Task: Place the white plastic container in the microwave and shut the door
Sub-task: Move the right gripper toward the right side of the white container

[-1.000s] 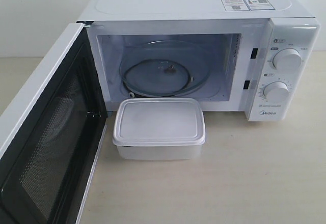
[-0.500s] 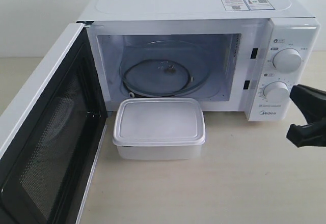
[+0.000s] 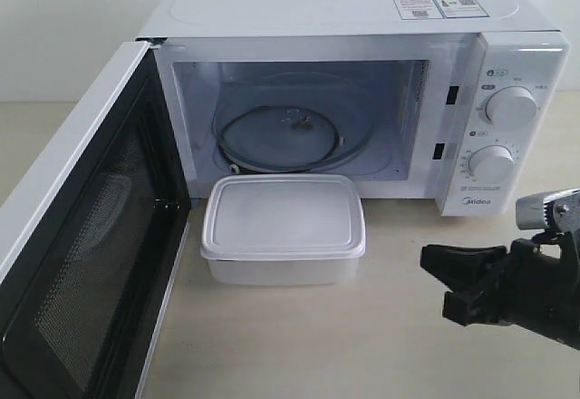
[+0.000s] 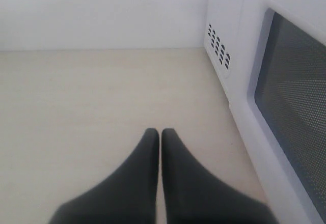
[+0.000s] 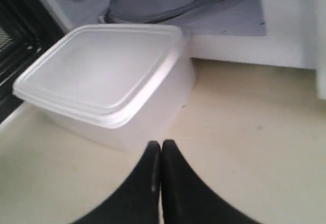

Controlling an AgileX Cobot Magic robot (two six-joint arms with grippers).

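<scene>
One lidded container (image 3: 283, 222) before microwave (image 3: 317, 0)

The boxy white microwave (image 3: 344, 9) bears two round white dials (image 3: 510, 106) and blue-and-white stickers (image 3: 437, 6). Its white door (image 3: 68, 159) has a black inner frame (image 3: 168, 127) and dark dotted mesh window (image 3: 86, 281). Before the microwave, the translucent white rectangular plastic container (image 3: 283, 227) lies on the pale beige surface (image 3: 362, 345). The right gripper (image 5: 161, 146) is black.

The door (image 3: 91, 263) runs past the view's edge; the stickers (image 3: 437, 6) are unreadably small.
</scene>
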